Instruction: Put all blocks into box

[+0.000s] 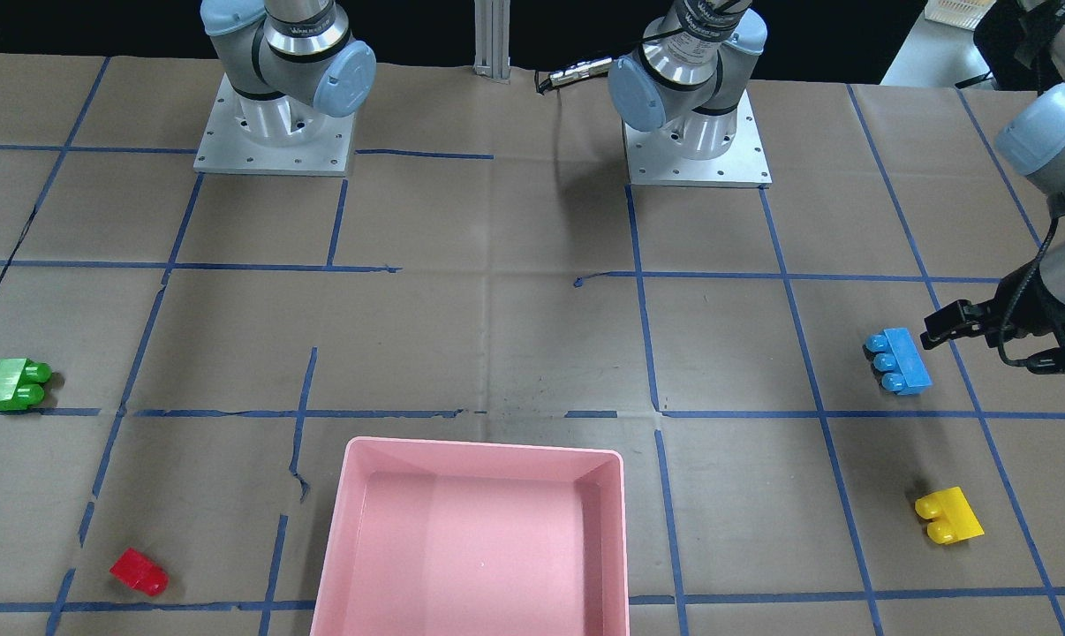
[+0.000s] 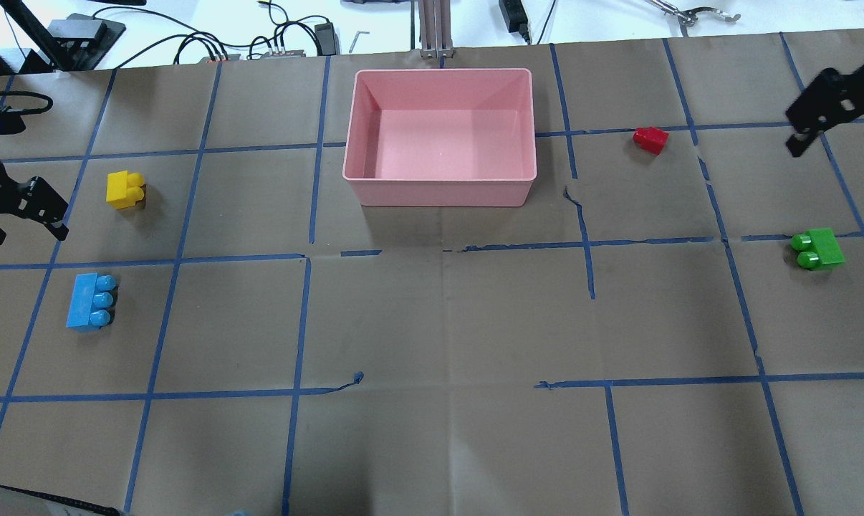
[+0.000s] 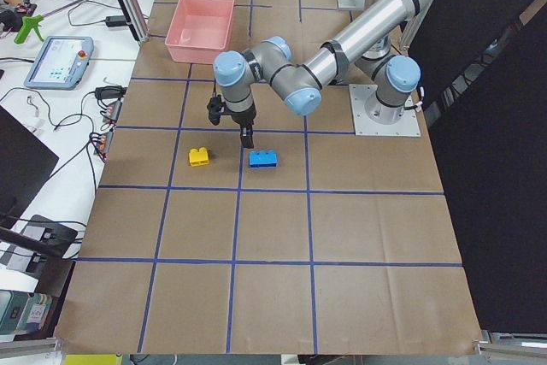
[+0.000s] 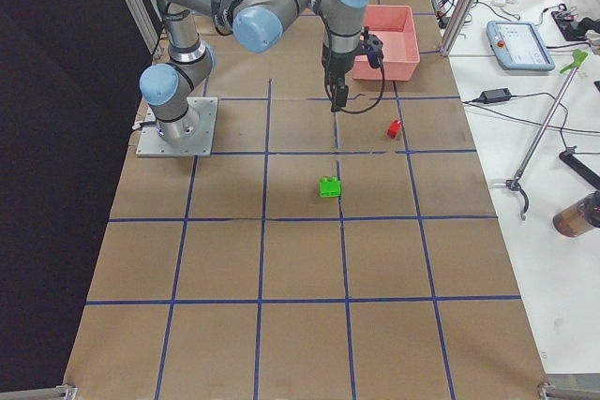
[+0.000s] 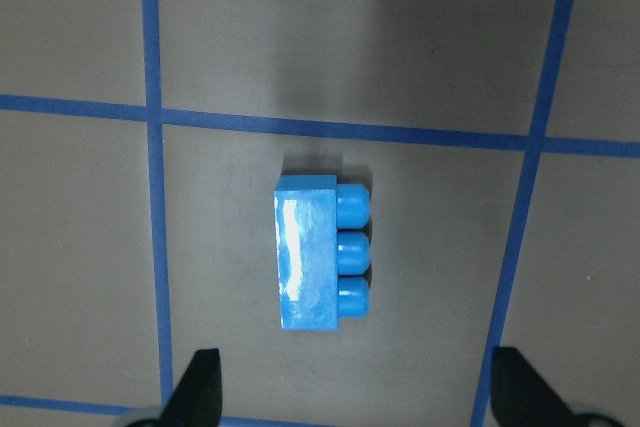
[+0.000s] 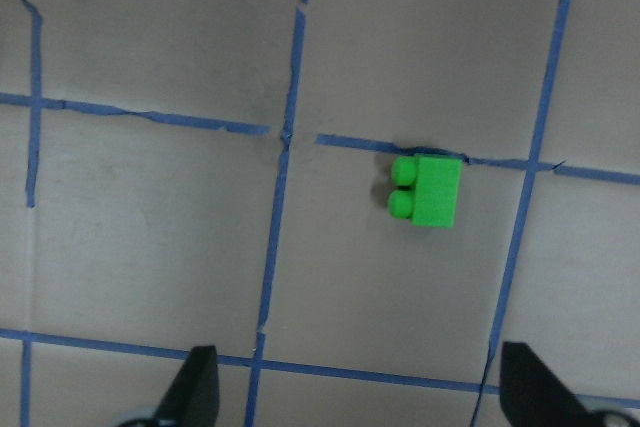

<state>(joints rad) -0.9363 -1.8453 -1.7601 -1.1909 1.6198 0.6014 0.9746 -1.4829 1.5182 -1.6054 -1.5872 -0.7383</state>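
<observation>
- Table: brown paper gridded with blue tape, the tape ragged in places; my two bases stand on metal plates along one long side.
- Room: white benches with cables and a handheld screen past the far side; a black backdrop behind me.
- Box: pink, at the middle of the far side, just before an aluminium post.
- Blocks, all on the table outside the box, studs pointing sideways: light blue block and yellow block on my left; red block and green block on my right.
- Left pincer: released, grasping nothing; it hangs above the table near the light blue block.
- Right pincer: released, grasping nothing; above the table, with the green block apart from it.
- Cut off: the box's near end in the front-facing view; the right pincer lies outside that view; both pincers are clipped at the overhead view's sides.
</observation>
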